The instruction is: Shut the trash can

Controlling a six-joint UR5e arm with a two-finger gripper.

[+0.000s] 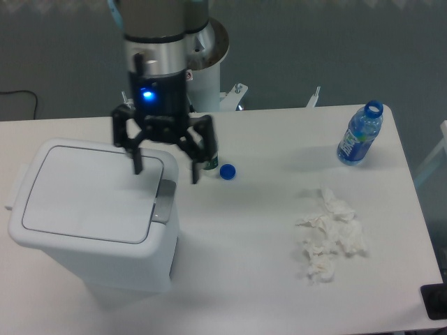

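Camera view: the bin [91, 216] sits at the table's [265, 230] left end, lid [87, 192] flat down, so closing looks done; the gripper [166, 166] hangs open and empty over the bin's right edge

A white table [251, 237] fills most of the view, lit evenly from above. Behind it the floor [328, 49] is dark grey-green. A white pedestal [204, 87] stands at the table's far edge, with white metal brackets [237, 91] beside its foot. A black cable [21, 94] curls on the floor at far left. A dark object [436, 301] sits at the lower right corner.
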